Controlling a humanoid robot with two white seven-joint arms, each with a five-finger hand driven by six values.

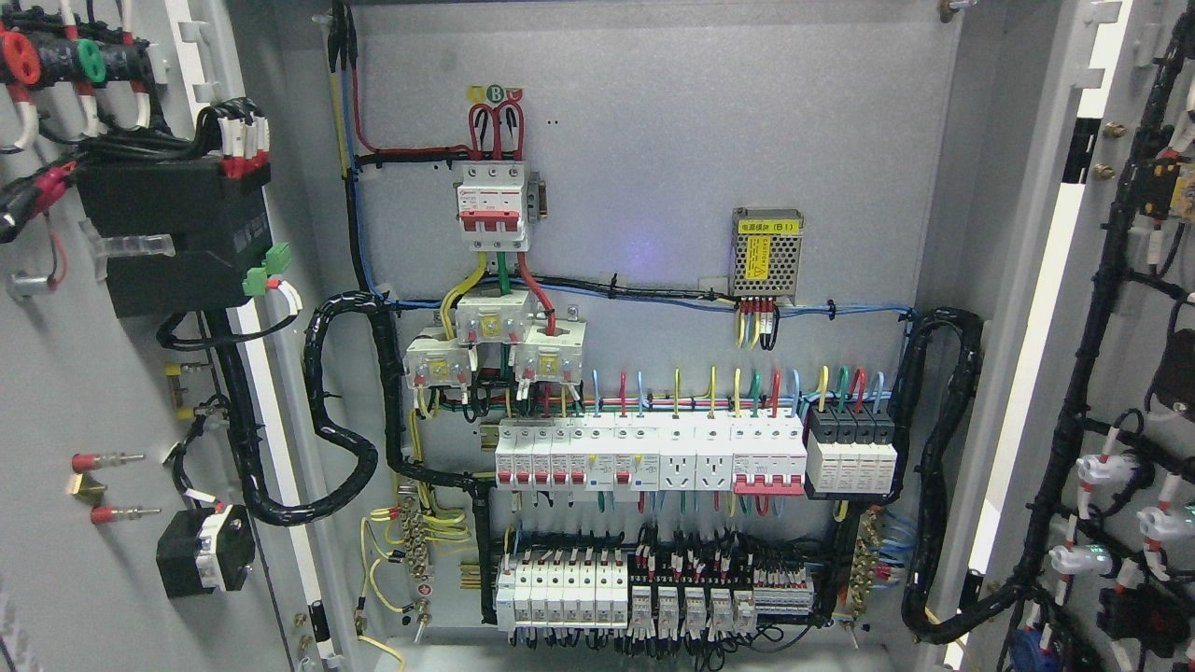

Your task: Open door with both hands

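From my seat, neither hand nor arm shows anywhere in the head view, so I cannot tell how the fingers stand.

At nine o'clock the left door (56, 392) is swung wide, its inner face toward me, carrying a black module (173, 233) at ten o'clock and a small black socket block (203, 551) at eight. A black corrugated loom (341, 411) loops from that door into the cabinet.

Dead centre is the backplate (653, 140): a red-handled main breaker (492, 205) at twelve, a row of white breakers (649, 455) just below centre, relays and terminals (653, 593) at six, and a small perforated power supply (767, 252) at one o'clock.

At three o'clock the right door (1148, 373) also stands open, with its own black loom (1074, 420) and white lamp backs (1102, 471).

I judge both doors fully open. The risks now: pushing either door further could strain the looms bridging the hinges, and any blind reach inward could snag wires or trip a breaker lever, since I cannot see where the hands are.
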